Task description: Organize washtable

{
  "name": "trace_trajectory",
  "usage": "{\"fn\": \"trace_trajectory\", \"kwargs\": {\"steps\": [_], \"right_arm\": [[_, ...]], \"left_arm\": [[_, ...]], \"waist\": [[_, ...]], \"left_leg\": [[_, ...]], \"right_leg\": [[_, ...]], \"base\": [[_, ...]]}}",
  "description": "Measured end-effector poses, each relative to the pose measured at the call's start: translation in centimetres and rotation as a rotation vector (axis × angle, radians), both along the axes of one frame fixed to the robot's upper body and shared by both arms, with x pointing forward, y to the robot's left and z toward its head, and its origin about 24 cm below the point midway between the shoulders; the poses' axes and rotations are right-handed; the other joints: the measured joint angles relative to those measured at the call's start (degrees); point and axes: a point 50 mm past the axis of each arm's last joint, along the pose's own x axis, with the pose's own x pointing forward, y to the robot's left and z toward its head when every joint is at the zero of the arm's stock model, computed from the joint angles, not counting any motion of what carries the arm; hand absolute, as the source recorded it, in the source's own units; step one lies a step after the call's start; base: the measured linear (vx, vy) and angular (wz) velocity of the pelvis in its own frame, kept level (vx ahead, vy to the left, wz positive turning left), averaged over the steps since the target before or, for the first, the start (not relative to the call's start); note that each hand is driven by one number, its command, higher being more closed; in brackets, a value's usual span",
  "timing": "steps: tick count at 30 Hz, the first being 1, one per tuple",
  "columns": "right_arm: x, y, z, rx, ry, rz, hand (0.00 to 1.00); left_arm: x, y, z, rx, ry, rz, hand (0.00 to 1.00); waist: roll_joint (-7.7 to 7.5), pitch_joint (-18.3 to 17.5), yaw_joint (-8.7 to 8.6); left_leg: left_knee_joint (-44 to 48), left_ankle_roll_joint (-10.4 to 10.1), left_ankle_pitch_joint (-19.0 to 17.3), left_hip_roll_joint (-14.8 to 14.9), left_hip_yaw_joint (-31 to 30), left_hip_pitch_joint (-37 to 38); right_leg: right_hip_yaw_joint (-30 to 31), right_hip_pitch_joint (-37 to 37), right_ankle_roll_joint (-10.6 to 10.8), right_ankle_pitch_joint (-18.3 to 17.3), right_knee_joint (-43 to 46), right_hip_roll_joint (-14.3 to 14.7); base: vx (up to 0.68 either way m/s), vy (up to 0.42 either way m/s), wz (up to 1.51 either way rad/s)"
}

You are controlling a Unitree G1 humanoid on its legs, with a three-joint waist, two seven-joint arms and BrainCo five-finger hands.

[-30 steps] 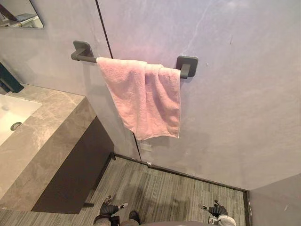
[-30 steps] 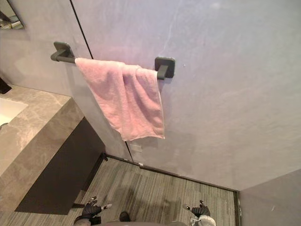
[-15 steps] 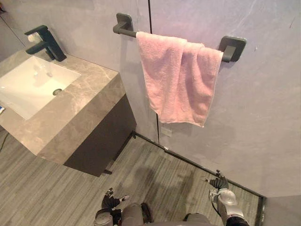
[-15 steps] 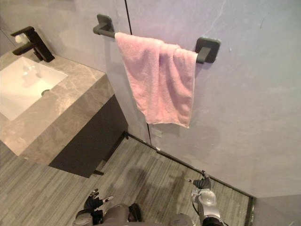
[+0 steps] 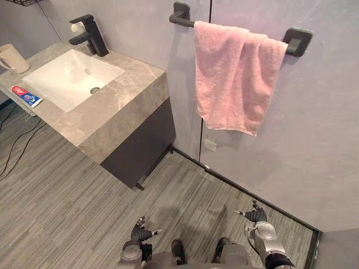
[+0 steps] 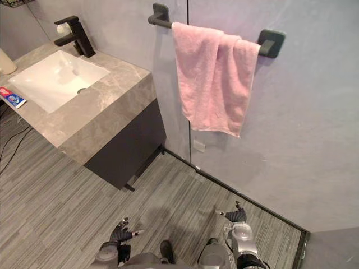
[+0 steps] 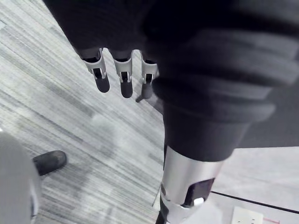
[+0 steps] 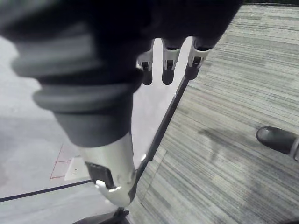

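Both hands hang low, well apart from any work. Your left hand [image 5: 143,232] and right hand [image 5: 257,215] sit over the striped floor [image 5: 84,190]. The left fingers [image 7: 125,85] are straight, loosely spread and hold nothing; same for the right fingers [image 8: 167,71]. Up and to the left is the washtable [image 5: 126,109], grey marble top with a white basin [image 5: 67,78] and a black faucet [image 5: 92,36]. A toothpaste tube [image 5: 26,96] lies flat on the counter edge just beside the basin. A beige mug [image 5: 11,57] stands at the far corner. A pink towel [image 5: 235,73] hangs bunched on the wall bar [image 5: 296,40], right of the counter. The step reads as approach, nothing grasped yet. Next you'd likely need to face the counter, close in, then raise a hand toward the tube or mug.
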Motion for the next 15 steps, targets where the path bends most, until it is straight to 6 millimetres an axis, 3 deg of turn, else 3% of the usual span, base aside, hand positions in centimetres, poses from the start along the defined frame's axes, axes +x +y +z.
{"fn": "trace_trajectory", "kwargs": {"steps": [2, 3, 7, 9, 11, 12, 13, 14, 15], "right_arm": [[-0.7, 0.1, -0.1, 0.001, 0.003, 0.011, 0.0], [-0.8, 0.3, -0.2, 0.004, 0.006, 0.014, 0.0], [-1.3, 0.8, -0.2, 0.008, 0.007, 0.026, 0.0], [-1.1, 1.5, -0.2, 0.021, 0.004, 0.059, 0.0], [-2.0, 1.1, -0.5, 0.026, 0.022, 0.036, 0.0], [-2.6, 0.9, -0.7, 0.029, 0.035, 0.017, 0.0], [-3.1, 0.8, -0.9, 0.038, 0.044, -0.007, 0.0], [-4.3, 0.6, -1.2, 0.047, 0.06, -0.04, 0.0], [-5.0, 0.2, -1.2, 0.043, 0.066, -0.047, 0.0]], "left_arm": [[-0.5, 0.1, -0.1, 0.004, 0.014, 0.003, 0.0], [-0.7, 0.2, -0.2, 0.005, 0.017, 0.008, 0.0], [-1.2, 0.0, -0.3, -0.006, 0.026, 0.044, 0.0], [-1.0, 0.1, -0.3, -0.005, 0.02, 0.04, 0.0], [-0.5, 0.2, -0.1, 0.0, 0.009, 0.032, 0.0], [-0.1, 0.2, 0.0, 0.002, -0.001, 0.03, 0.0], [0.2, 0.3, 0.1, 0.003, -0.009, 0.03, 0.0], [1.4, 0.1, 0.5, -0.003, -0.043, 0.041, 0.0], [1.1, -0.3, 0.3, -0.02, -0.031, 0.058, 0.0]], "waist": [[-0.64, -0.9, -0.01], [-1.65, -1.3, -0.01], [-1.45, -2.4, 0.23], [-1.36, -2.5, 0.38], [-1.44, -2.1, 0.06], [-2.87, -2.3, 0.04], [-3.94, -2.5, 0.03], [-5.28, -2.0, 0.18], [-3.42, -2.1, 0.01]], "left_leg": [[-2.7, 0.1, -0.4, -0.6, 1.4, 2.0], [-3.0, 0.0, -0.8, -1.2, 2.4, 2.8], [-1.4, 0.9, -0.6, -0.8, 5.1, 3.4], [-1.5, 0.9, -0.6, -0.7, 4.8, 3.0], [-1.3, 0.9, -0.6, -0.7, 1.3, 0.3], [-2.2, 0.7, -0.8, -1.9, -0.8, -0.9], [-3.4, 1.0, -1.7, -3.4, -1.8, -0.5], [9.7, 4.7, -4.7, -4.1, -2.8, -3.3], [13.6, 3.7, -6.7, -2.3, -5.5, -2.8]], "right_leg": [[-0.9, 0.9, 0.2, -0.8, 0.8, -1.2], [-0.9, 0.9, 0.2, -0.9, 0.5, -1.9], [0.1, 0.9, 0.3, -1.3, 3.8, -3.4], [7.1, -0.3, 0.4, -1.3, 3.7, -0.5], [20.2, -2.4, 2.2, -3.3, 3.4, 6.1], [24.5, -3.5, 2.8, -5.3, 3.0, 8.3], [26.1, -4.5, 2.2, -6.4, 3.1, 8.4], [29.1, -5.7, 3.6, -8.0, 6.2, 8.3], [30.3, -5.1, 2.6, -8.9, 6.8, 11.2]], "base": [[-0.12, 0.027, 0.26], [0.02, 0.053, 0.13], [-0.03, 0.061, -0.01], [-0.04, 0.025, 0.02], [-0.02, -0.092, 0.76], [0.0, -0.088, 1.11], [-0.01, -0.07, 1.36], [0.01, -0.072, 1.35], [0.04, -0.069, 1.3]]}}
